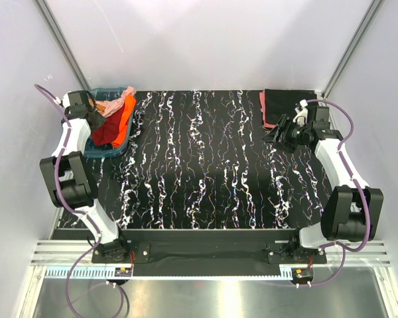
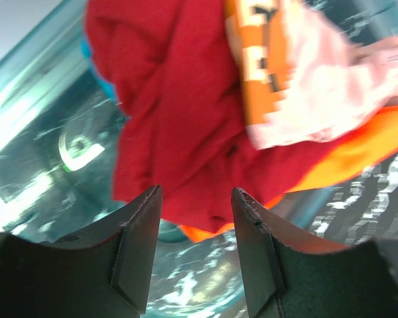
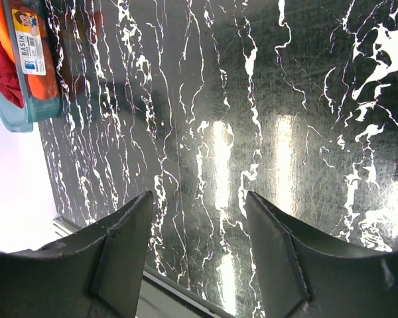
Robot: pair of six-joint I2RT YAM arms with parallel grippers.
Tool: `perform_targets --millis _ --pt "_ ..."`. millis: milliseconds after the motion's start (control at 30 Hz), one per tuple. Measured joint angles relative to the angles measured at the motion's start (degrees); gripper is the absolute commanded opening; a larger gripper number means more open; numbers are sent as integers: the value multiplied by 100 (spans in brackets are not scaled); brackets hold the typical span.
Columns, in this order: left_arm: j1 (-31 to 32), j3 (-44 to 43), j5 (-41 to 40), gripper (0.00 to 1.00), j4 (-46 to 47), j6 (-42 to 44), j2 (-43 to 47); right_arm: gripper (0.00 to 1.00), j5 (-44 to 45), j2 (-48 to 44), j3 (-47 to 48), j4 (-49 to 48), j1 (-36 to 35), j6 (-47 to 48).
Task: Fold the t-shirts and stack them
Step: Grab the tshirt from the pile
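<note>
A dark red t-shirt (image 1: 107, 132), an orange t-shirt (image 1: 124, 122) and a pale peach t-shirt (image 1: 120, 105) lie heaped in the blue tub (image 1: 107, 152) at the back left. A folded black t-shirt (image 1: 287, 105) lies on a salmon pink one (image 1: 263, 109) at the back right. My left gripper (image 2: 196, 199) is open and empty, just above the dark red t-shirt (image 2: 172, 126); the orange (image 2: 358, 149) and peach (image 2: 312, 86) shirts lie beyond it. My right gripper (image 3: 199, 205) is open and empty above the bare mat, next to the folded stack. A bit of a teal shirt shows under the dark red one.
The black marbled mat (image 1: 205, 165) covers the table. White walls close the back and sides. The tub also shows at the upper left in the right wrist view (image 3: 20, 99), with a label on its wall.
</note>
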State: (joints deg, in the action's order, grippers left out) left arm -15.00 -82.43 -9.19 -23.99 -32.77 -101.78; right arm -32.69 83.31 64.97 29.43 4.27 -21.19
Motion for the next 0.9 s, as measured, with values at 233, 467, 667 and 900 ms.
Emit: perform_targets --millis 233,467,667,900 --pt "-79 -348 -122 50 -385 166 -492 64 -87 0 -17 -7 0 -4" --pt "-101 -815 -125 49 -614 188 -938 62 -229 15 -13 -4 0 -24" --pt "-101 -1025 -103 34 -656 186 -1209 61 -256 52 7 0 0 -22" --pt "-101 -1174 -9 0 -686 293 -1360 59 -258 111 28 44 0 -22"
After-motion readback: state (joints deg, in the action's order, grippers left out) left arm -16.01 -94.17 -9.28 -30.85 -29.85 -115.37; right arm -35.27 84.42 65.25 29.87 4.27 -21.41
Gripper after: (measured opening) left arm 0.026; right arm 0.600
